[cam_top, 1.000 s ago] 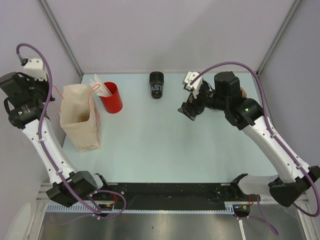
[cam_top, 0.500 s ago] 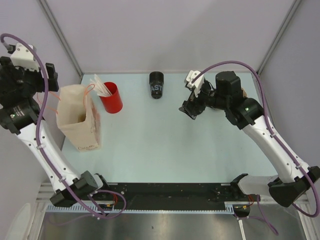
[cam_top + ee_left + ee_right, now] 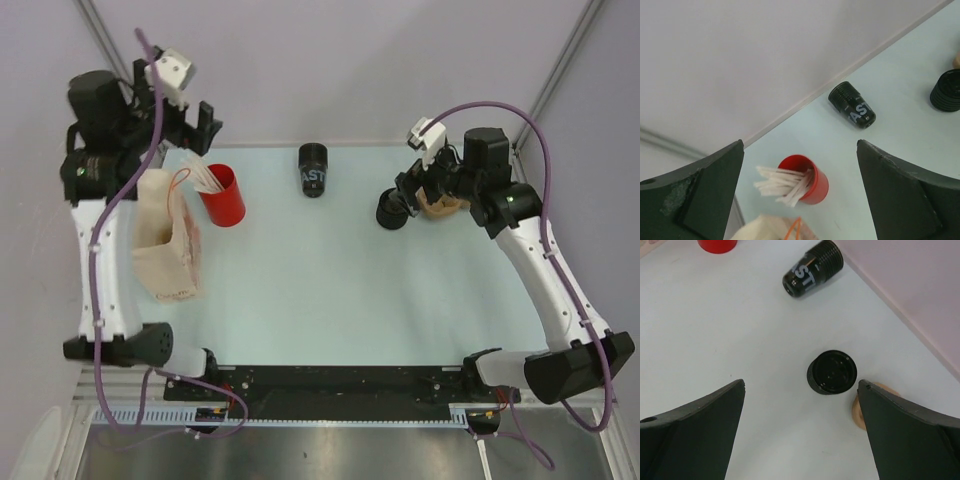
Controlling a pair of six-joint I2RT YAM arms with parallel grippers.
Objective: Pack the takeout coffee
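Observation:
The takeout coffee (image 3: 313,170), a black cup with white lettering, lies on its side near the table's back edge; it also shows as the cup (image 3: 852,105) in the left wrist view and the cup (image 3: 812,270) in the right wrist view. My left gripper (image 3: 185,120) hangs open high over the back left, with the red cup (image 3: 807,182) below its jaws. My right gripper (image 3: 418,195) is open just right of a squat black round piece (image 3: 832,372). Neither gripper holds anything.
A brown paper bag (image 3: 165,240) with orange handles stands at the left, beside the red cup (image 3: 222,195) of white sticks. A tan round thing (image 3: 862,407) lies next to the squat black piece (image 3: 391,210), under the right gripper. The back wall is close behind the cup.
My left gripper has opened and swung from left of the bag to high over the red cup. The right gripper drew back to the right, uncovering the squat black piece.

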